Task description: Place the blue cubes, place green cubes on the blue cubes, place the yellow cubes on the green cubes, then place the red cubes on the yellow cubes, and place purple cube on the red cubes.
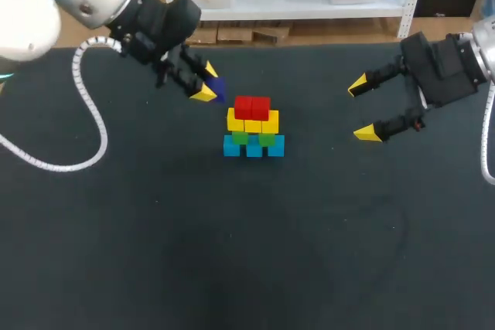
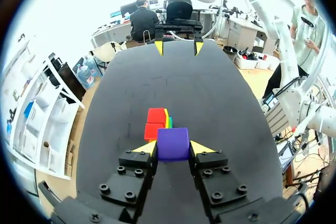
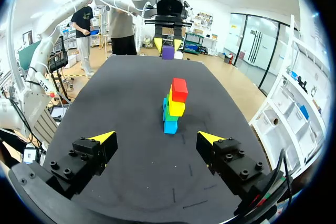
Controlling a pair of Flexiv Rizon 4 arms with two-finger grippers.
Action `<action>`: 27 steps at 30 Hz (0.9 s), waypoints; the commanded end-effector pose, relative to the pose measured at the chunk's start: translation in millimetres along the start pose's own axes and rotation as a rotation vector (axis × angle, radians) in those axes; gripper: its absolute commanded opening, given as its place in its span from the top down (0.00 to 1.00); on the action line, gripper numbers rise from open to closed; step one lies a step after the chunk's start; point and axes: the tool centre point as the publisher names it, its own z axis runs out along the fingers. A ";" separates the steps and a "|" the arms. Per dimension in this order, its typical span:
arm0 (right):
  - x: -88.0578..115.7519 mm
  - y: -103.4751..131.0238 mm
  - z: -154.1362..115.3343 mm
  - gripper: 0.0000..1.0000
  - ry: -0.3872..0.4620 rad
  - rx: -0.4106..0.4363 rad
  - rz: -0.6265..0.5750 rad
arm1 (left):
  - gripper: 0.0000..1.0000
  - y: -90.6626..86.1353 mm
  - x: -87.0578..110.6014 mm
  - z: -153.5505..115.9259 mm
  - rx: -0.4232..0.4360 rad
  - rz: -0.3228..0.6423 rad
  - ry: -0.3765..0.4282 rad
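Observation:
A stepped stack stands mid-table: blue cubes [image 1: 254, 147] at the base, green cubes [image 1: 253, 138] on them, yellow cubes [image 1: 252, 123] above, two red cubes [image 1: 252, 107] on top. My left gripper [image 1: 207, 81] hangs just left of the stack's top, shut on the purple cube [image 2: 172, 143], which shows as a dark blue-purple block [image 1: 216, 87] in the head view. In the left wrist view the red cubes [image 2: 155, 123] lie just ahead of the held cube. My right gripper [image 1: 363, 109] stands open and empty to the right, apart from the stack [image 3: 174, 105].
The black table mat [image 1: 232, 253] spreads around the stack. A white cable [image 1: 91, 117] of my left arm loops over the table's left side.

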 end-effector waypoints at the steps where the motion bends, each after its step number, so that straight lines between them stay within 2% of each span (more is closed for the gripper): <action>1: 0.5 -0.6 0.9 0.00 -0.002 0.000 -0.001 | 1.00 13.0 -10.5 10.0 0.128 0.010 0.012; 12: 0.5 -0.6 0.9 0.00 -0.002 0.000 -0.001 | 1.00 20.3 -30.2 35.6 0.159 0.048 -0.014; 20: 0.5 -0.6 0.9 0.00 -0.002 0.000 -0.001 | 1.00 24.2 -29.3 56.1 0.192 0.042 -0.034; 27: 0.5 -0.6 0.9 0.00 -0.002 0.000 -0.001 | 1.00 29.0 -26.0 59.9 0.189 0.031 -0.039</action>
